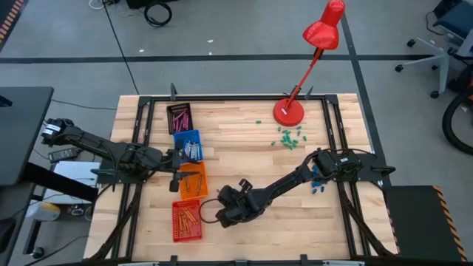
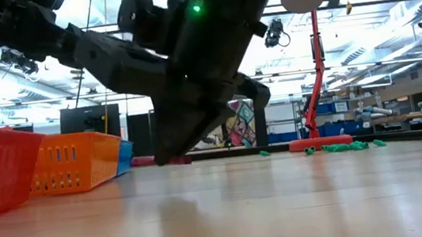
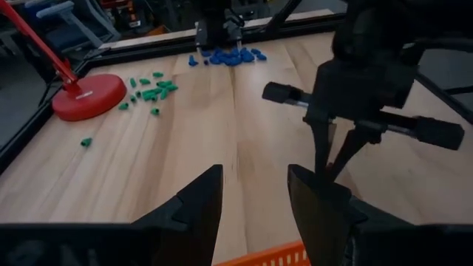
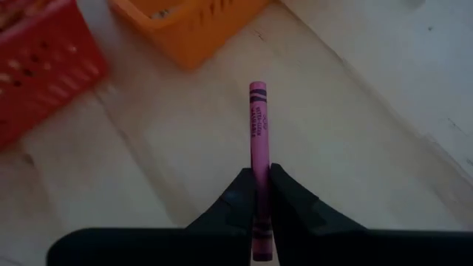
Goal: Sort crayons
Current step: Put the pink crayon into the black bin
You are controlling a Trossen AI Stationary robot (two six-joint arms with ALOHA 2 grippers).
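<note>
Pale wooden tabletop (image 1: 244, 148) filled a black frame, with grey floor all round and a wide bare stretch of planks across the middle and near side — open room for the arms. Along its left part ran a row of bins: a dark tray (image 1: 178, 117) with magenta crayons (image 1: 179, 115), a blue bin (image 1: 188, 145) with grey crayons (image 1: 192, 151), an orange bin (image 1: 191, 179), and a red bin (image 1: 186, 221) holding orange crayons (image 1: 187, 217). The left tool (image 3: 253, 196) hovered at the orange bin's left side, its fingers (image 3: 199, 201) standing apart with nothing between them. Just right of the red and orange bins, over bare wood, the right tool (image 4: 260, 193) was clamped together on a pink crayon (image 4: 257, 148) — the stick jutted straight out beyond the fingertips toward the orange bin, its label showing. In the low view the right arm hung close above the planks. Farther right, a red lamp (image 1: 304, 59) stood on its round base near the far edge, with green bits (image 1: 290, 137) scattered beside it and blue bits (image 1: 318, 185) close to the right rail.
</note>
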